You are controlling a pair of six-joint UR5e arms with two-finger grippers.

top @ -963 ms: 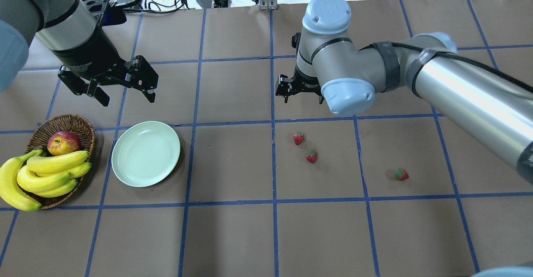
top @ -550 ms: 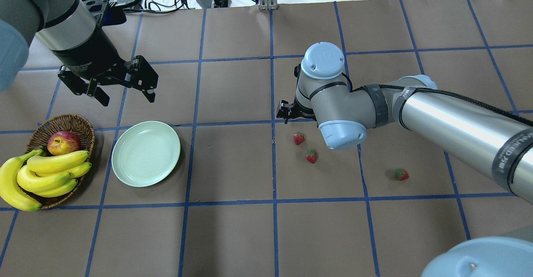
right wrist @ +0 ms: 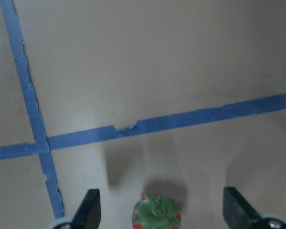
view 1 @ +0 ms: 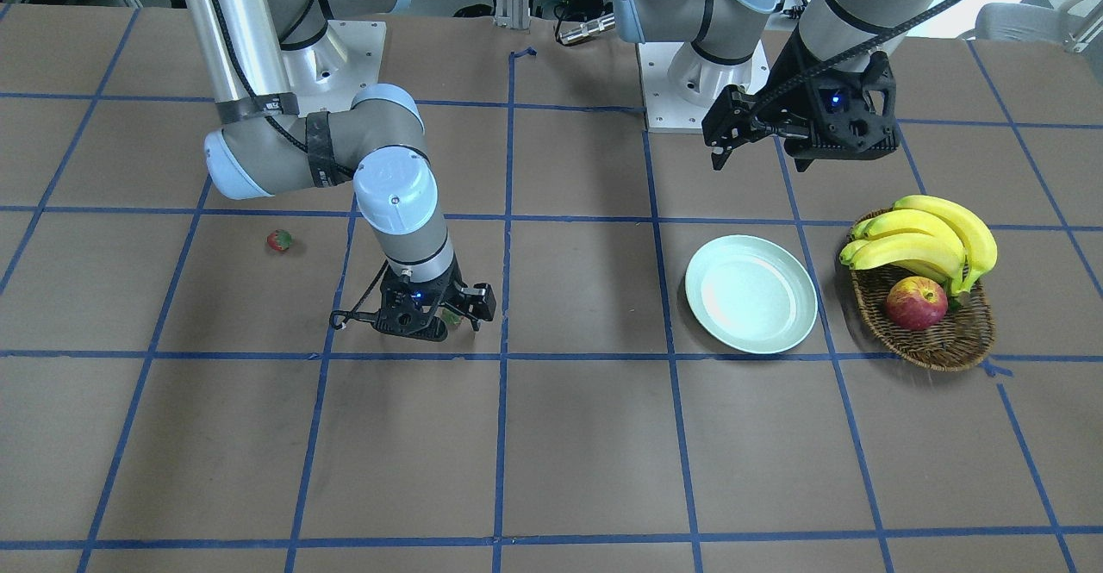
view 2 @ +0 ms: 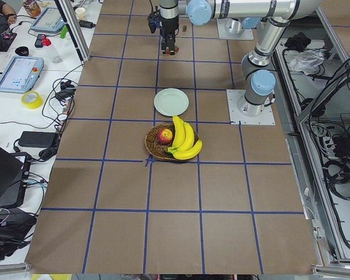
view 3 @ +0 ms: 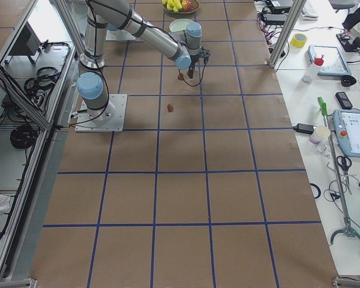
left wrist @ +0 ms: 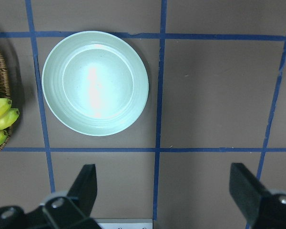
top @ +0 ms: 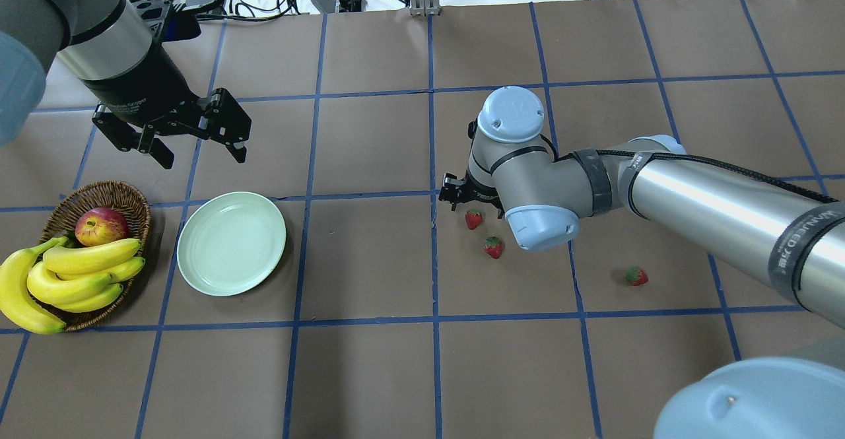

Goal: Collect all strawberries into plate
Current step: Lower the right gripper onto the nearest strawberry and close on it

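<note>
Three strawberries lie on the brown table in the overhead view: one [top: 473, 218] right under my right gripper [top: 474, 206], a second [top: 493, 247] just beside it, and a third [top: 636, 276] farther right. The right wrist view shows the first strawberry [right wrist: 156, 213] on the table between the open fingers [right wrist: 89, 209], untouched. The pale green plate [top: 231, 243] sits empty at the left. My left gripper [top: 203, 157] hovers open behind the plate [left wrist: 95, 81], holding nothing.
A wicker basket [top: 135, 196] holding an apple [top: 101, 226] and bananas [top: 72, 274] stands just left of the plate. Cables and devices line the far table edge. The right arm's forearm [top: 713, 201] stretches over the table's right side.
My right arm has swung toward the near side and dropped, so its open gripper now straddles the nearest strawberry. The left arm and all the fruit have stayed put.
</note>
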